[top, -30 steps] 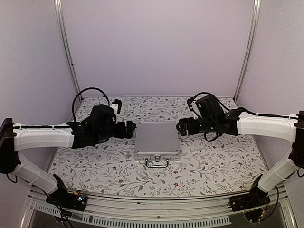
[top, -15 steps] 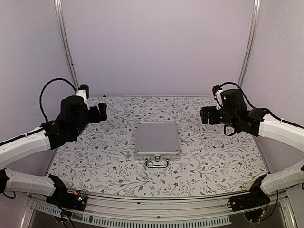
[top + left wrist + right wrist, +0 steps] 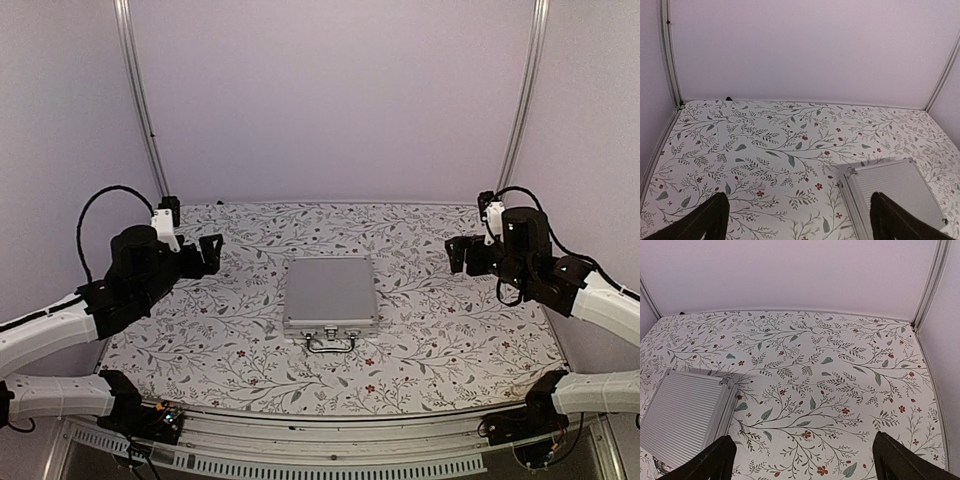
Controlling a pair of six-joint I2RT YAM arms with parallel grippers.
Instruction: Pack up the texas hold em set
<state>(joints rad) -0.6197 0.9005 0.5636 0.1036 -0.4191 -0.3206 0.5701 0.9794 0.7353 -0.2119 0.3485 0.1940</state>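
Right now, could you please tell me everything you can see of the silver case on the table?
The silver case is a small, flat rectangular briefcase that looks like ribbed aluminium, with metal-edged corners. It is shut and lies flat near the middle of the floral tablecloth, its thin metal carry handle on the near edge, toward the arm bases. Only the cloth touches it; the left gripper and right gripper hang open, well off to either side. Its contents are hidden.

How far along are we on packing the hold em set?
Looks done: the silver case lies shut on the table, no chips, cards or dice loose around it. Nothing in hand: left gripper and right gripper hang open, clear of it. Left: perhaps latching it; too small to tell.
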